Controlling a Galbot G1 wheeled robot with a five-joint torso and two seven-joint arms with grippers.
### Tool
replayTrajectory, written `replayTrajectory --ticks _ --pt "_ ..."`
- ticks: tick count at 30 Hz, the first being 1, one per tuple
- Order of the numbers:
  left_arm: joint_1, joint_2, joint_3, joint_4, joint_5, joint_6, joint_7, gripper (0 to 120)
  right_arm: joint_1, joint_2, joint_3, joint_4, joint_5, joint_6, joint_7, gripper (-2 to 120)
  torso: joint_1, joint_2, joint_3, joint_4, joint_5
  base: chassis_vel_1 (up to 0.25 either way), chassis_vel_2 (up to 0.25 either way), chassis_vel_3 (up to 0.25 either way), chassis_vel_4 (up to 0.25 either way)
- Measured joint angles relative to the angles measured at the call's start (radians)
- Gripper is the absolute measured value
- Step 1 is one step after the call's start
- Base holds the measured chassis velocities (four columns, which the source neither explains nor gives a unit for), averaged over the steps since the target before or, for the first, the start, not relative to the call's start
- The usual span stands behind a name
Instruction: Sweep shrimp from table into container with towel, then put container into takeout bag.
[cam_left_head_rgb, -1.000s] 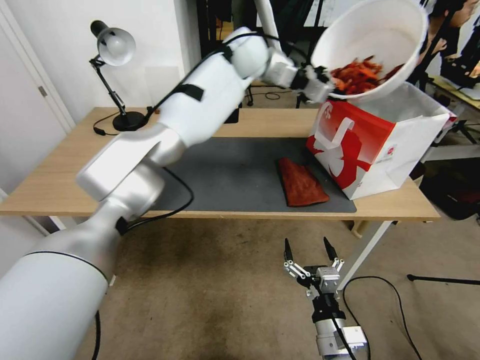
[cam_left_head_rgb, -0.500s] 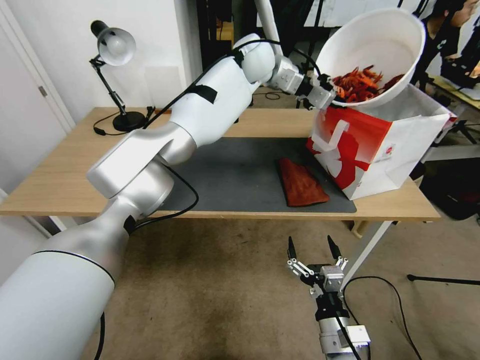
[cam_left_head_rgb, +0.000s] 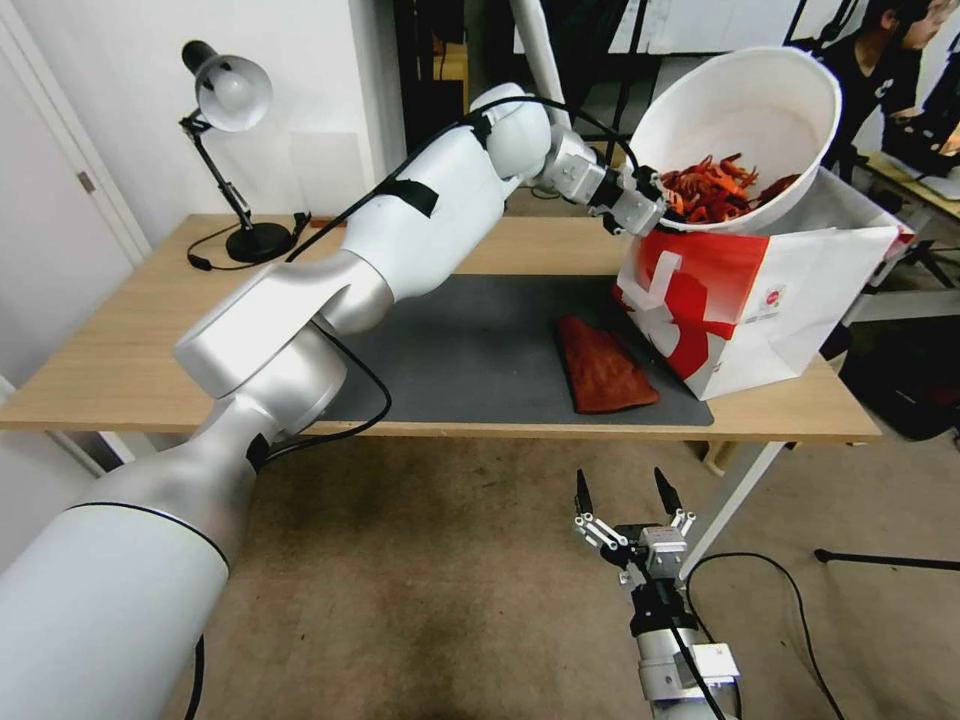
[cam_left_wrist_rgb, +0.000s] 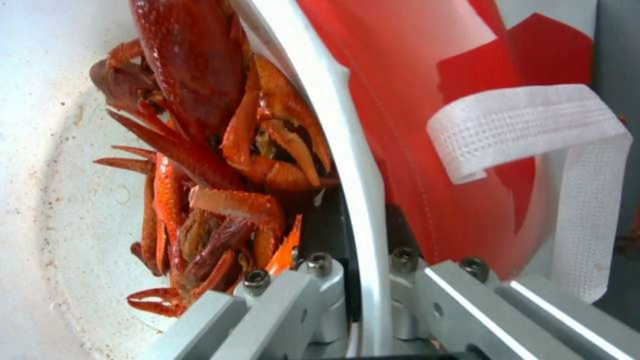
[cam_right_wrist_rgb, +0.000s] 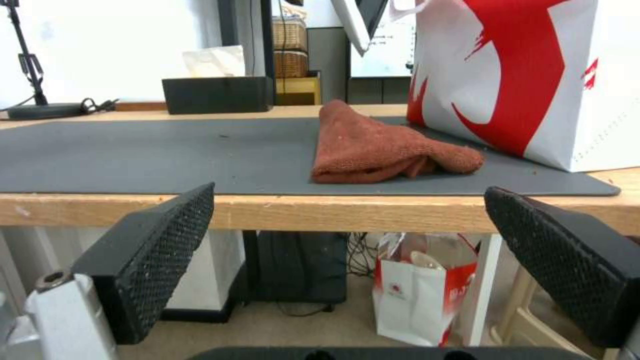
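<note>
Clamping the bowl's rim, the left gripper has one finger inside and one outside the white wall, which you can see up close in the wrist view. The bowl is tilted and sits right over the open top of the bag, its underside at the bag's mouth. Shrimp are piled in the low side of the bowl, right against the gripper. The bag stands at the table's right end, partly on the mat. The towel lies folded on the mat by the front edge, just beside the bag. The right gripper hangs below the front edge, fingers spread wide, holding nothing.
</note>
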Motion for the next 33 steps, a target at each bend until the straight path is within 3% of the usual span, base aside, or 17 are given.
replayTrajectory --ticks 16,20,25,27,29,31,33 --pt "-0.019 0.001 0.017 -0.013 -0.006 -0.006 -0.053 55 0.016 -0.001 -0.004 -0.01 0.003 -0.013 -0.001 100 0.0 0.0 0.0 0.0 -0.0001 0.0 0.0 0.0 0.0" --pt "-0.019 0.001 0.022 -0.026 -0.016 -0.004 -0.06 76 0.018 0.0 -0.007 -0.014 0.003 -0.015 -0.002 100 0.0 0.0 0.0 0.0 0.0 0.0 0.0 0.0 0.0" --pt "-0.022 0.001 0.023 -0.023 -0.048 0.013 -0.065 89 0.019 0.002 -0.01 -0.015 0.003 -0.017 -0.004 100 0.0 0.0 0.0 -0.0001 -0.0001 0.0 0.0 0.0 0.0" --pt "-0.024 0.001 0.06 -0.015 -0.193 0.064 -0.104 98 0.02 0.003 -0.011 -0.016 0.003 -0.018 -0.006 100 0.0 0.0 0.0 0.0002 -0.0001 0.0 0.0 0.0 0.0" --pt "-0.024 0.001 0.071 -0.013 -0.23 0.075 -0.126 98 0.02 0.003 -0.011 -0.016 0.002 -0.018 -0.006 100 0.0 0.0 0.0 0.0 -0.0001 0.0 0.0 0.0 0.0" --pt "-0.013 0.001 0.091 0.001 -0.347 0.113 -0.207 100 0.02 0.003 -0.011 -0.018 0.002 -0.018 -0.006 100 0.0 0.0 0.0 -0.0003 0.0 0.0 0.0 0.0 0.0" --pt "-0.008 0.001 0.097 0.006 -0.384 0.125 -0.237 100 0.02 0.003 -0.012 -0.019 0.001 -0.018 -0.006 100 0.0 0.0 0.0 0.0 0.0 0.0 0.0 0.0 0.0"
